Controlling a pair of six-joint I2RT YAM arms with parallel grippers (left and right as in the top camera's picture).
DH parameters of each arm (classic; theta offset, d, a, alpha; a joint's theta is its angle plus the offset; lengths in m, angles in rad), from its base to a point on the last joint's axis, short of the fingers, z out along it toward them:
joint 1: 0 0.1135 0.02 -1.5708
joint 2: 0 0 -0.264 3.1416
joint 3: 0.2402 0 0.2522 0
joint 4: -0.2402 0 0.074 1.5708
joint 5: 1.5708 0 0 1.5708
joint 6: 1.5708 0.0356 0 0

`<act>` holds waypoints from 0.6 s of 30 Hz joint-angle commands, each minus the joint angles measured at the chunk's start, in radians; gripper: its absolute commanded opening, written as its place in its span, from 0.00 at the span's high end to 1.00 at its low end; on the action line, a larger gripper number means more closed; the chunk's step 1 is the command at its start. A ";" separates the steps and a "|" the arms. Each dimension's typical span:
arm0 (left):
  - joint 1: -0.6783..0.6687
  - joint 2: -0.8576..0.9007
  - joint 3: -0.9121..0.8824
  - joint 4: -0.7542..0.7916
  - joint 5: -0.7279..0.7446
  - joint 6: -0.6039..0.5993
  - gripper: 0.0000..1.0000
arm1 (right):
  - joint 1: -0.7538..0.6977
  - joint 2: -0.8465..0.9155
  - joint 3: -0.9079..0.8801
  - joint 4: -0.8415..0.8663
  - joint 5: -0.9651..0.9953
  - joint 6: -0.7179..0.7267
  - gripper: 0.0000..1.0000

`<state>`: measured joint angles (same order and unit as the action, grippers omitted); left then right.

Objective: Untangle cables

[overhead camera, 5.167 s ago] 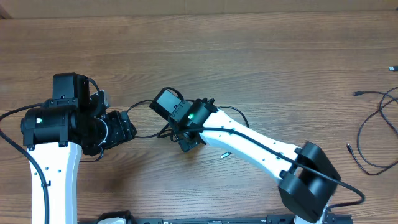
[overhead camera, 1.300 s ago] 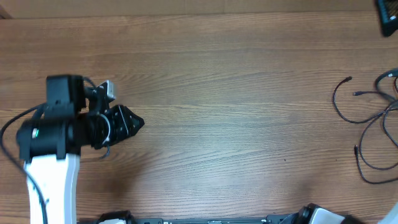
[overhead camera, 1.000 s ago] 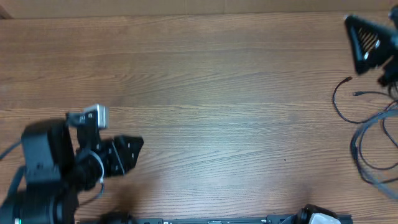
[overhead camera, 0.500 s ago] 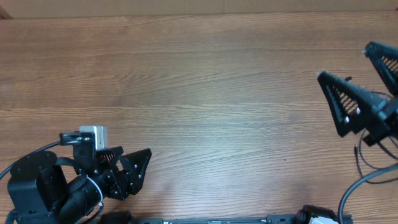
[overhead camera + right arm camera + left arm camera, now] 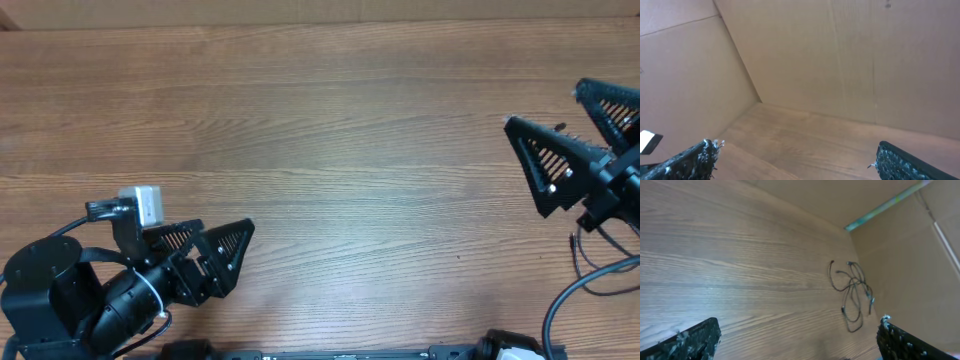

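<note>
From overhead, the left gripper (image 5: 222, 232) is seen near the front left corner of the wooden bench (image 5: 340, 140), spread wide with nothing held in it. The right gripper (image 5: 543, 106) is found at the right edge, likewise spread and empty. Part of the cables (image 5: 578, 252) is seen lying on the bench by the right edge, toward the front right corner; the rest is hidden by the arm or cut off by the frame. In the left wrist view, the left gripper (image 5: 799, 322) is shown with its jaws far apart, and the cables (image 5: 852, 292) are seen as a loose tangle of thin black cords with pale plug tips, lying well away from it, near a cardboard wall (image 5: 900, 245). In the right wrist view, the right gripper (image 5: 797, 146) is shown spread above the bench, and a cardboard wall (image 5: 815, 55) is faced.
</note>
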<state>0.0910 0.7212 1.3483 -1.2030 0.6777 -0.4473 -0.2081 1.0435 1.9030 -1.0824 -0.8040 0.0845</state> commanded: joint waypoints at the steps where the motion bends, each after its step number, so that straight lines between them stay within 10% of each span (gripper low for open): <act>1: -0.007 0.005 0.005 0.006 0.019 -0.063 0.00 | 0.005 0.001 0.014 -0.023 0.002 -0.004 0.00; 18: -0.007 0.005 0.005 -0.005 0.021 -0.066 0.00 | 0.005 0.001 0.014 -0.095 0.002 -0.004 0.00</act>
<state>0.0910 0.7212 1.3483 -1.2072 0.6834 -0.5003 -0.2077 1.0447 1.9030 -1.1774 -0.8040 0.0849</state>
